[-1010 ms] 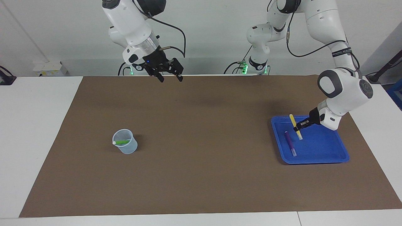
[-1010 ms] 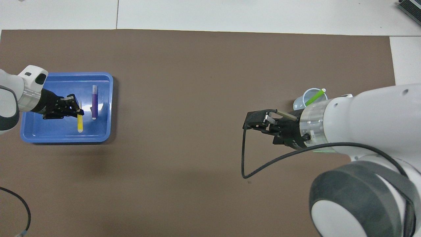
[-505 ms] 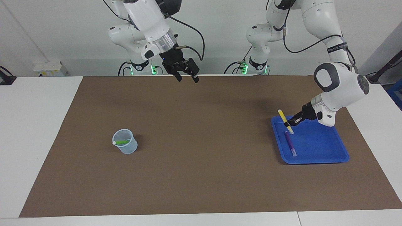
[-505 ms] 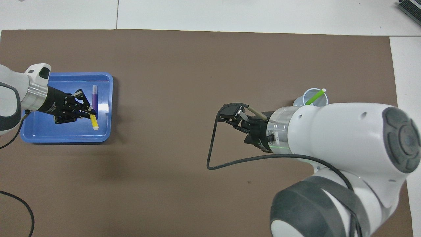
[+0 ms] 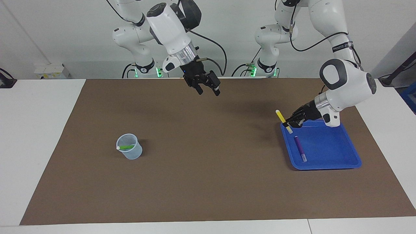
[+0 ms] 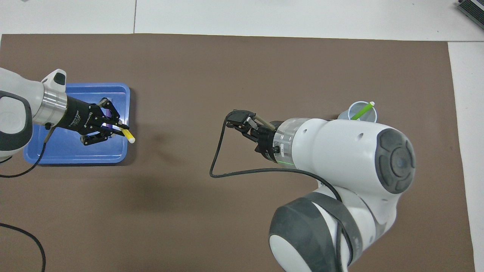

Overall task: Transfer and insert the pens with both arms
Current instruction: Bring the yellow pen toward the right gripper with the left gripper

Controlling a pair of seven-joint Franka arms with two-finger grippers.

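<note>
My left gripper (image 5: 287, 124) is shut on the yellow pen (image 5: 279, 115), which it holds tilted over the edge of the blue tray (image 5: 326, 148) on the side toward the table's middle. In the overhead view the yellow pen (image 6: 127, 135) sticks out past the left gripper (image 6: 120, 130) above the tray (image 6: 75, 153). A purple pen (image 5: 300, 148) lies flat in the tray. The green pen (image 5: 126, 147) leans inside a clear cup (image 5: 130, 152). My right gripper (image 5: 208, 92) hangs open and empty over the mat's middle, toward the robots' edge.
A brown mat (image 5: 208, 182) covers most of the white table. The cup (image 6: 361, 112) with the green pen (image 6: 362, 110) stands toward the right arm's end. A black cable (image 6: 215, 166) loops below the right arm's wrist.
The left gripper lifted the yellow pen off the tray floor and carried it toward the table's middle, to the tray's edge. The right gripper swung toward the centre, staying open.
</note>
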